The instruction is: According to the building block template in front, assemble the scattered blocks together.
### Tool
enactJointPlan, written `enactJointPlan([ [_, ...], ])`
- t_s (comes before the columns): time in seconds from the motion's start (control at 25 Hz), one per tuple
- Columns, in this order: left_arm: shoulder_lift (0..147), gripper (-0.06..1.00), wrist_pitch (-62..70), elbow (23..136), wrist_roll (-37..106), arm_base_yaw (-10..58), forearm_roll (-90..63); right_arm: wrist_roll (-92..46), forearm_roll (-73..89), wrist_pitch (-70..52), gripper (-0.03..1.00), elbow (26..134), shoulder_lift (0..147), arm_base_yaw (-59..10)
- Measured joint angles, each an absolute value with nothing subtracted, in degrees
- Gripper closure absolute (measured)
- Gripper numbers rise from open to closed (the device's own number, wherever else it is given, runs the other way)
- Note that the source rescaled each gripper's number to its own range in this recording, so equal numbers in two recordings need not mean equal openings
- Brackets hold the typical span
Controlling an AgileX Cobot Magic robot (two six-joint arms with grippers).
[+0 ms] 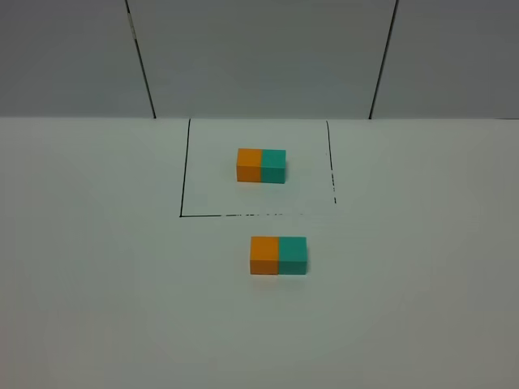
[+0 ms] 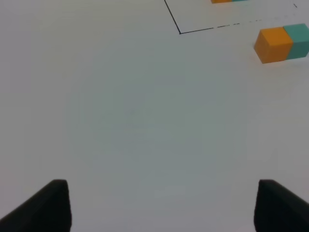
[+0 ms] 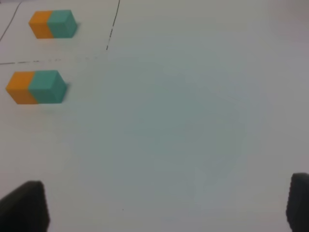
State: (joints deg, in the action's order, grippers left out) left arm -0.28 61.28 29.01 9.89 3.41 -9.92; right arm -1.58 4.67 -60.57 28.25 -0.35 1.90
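The template (image 1: 261,165) is an orange-and-teal bar lying inside the black-lined square (image 1: 182,212) at the back; it also shows in the right wrist view (image 3: 52,23). In front of the square the orange block (image 1: 264,255) and the teal block (image 1: 293,255) lie side by side, touching, orange on the left. The wrist views show the same pair: orange block (image 2: 273,44), teal block (image 2: 299,40), orange block (image 3: 20,87), teal block (image 3: 46,86). My left gripper (image 2: 161,205) is open over bare table, well away from the pair. My right gripper (image 3: 166,205) is open too, nothing between its fingers. Neither arm appears in the high view.
A white table (image 1: 97,284) spreads around the blocks. A grey panelled wall (image 1: 259,57) with dark seams rises behind the table's far edge.
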Motion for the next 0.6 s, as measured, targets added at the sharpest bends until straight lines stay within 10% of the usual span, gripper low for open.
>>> enactJointPlan([
  [0.6, -0.3, 0.32, 61.3, 29.0, 9.9, 3.4, -9.9, -1.4, 4.7, -60.6, 0.15, 28.2, -0.3, 1.9],
])
